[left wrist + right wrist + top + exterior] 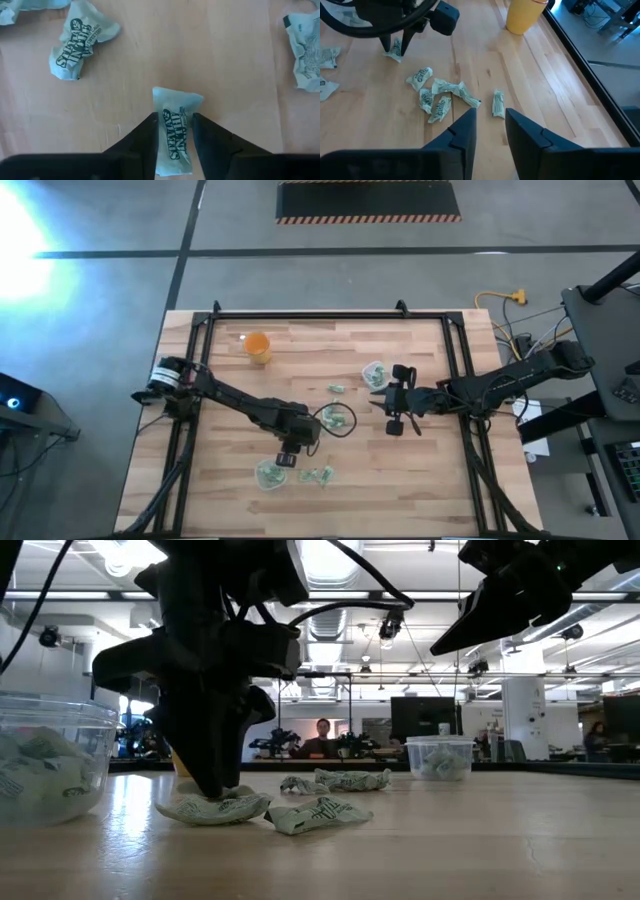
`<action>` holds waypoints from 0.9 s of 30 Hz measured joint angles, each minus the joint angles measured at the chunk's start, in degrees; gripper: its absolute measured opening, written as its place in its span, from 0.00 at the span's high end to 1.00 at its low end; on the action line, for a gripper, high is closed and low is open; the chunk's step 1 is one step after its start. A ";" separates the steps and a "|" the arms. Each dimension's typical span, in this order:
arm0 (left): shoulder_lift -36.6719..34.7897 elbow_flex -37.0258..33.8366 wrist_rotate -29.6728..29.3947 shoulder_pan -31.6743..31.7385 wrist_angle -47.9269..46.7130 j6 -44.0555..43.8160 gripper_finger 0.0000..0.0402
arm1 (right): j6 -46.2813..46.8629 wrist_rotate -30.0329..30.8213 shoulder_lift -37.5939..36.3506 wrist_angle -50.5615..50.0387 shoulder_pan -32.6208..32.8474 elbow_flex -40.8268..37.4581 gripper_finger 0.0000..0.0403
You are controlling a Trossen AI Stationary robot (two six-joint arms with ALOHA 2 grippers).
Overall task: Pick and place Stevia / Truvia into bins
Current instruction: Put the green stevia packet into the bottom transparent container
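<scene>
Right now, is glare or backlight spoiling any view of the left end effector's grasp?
High view: bright glare only at the top-left floor corner, off the table. Low view: ceiling lights backlight the left end effector into a silhouette. Left wrist view: evenly lit, sachet and its print clear between the fingers.

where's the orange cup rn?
High view: the orange cup stands near the table's far edge on the left arm's side, apart from the pale green sachets and clear plastic cups.
</scene>
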 joint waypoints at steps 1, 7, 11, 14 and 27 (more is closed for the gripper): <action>-0.01 -0.02 -0.08 0.00 -0.01 0.05 0.78 | 0.01 0.00 0.00 -0.01 -0.02 0.00 0.77; -0.03 -0.02 -0.01 0.28 -0.58 1.67 0.98 | 0.00 0.00 0.00 -0.13 -0.02 -0.02 0.79; -0.11 -0.02 -0.27 0.39 -0.85 1.93 0.98 | 0.00 0.00 0.00 -0.31 -0.02 -0.02 0.79; -0.48 0.68 -2.37 0.37 -2.59 2.05 0.98 | 0.00 0.02 0.00 -0.50 -0.02 -0.02 0.78; -10.13 1.17 -10.45 -5.00 -3.13 1.42 0.98 | 0.02 0.02 0.00 -1.38 -0.02 -0.20 0.81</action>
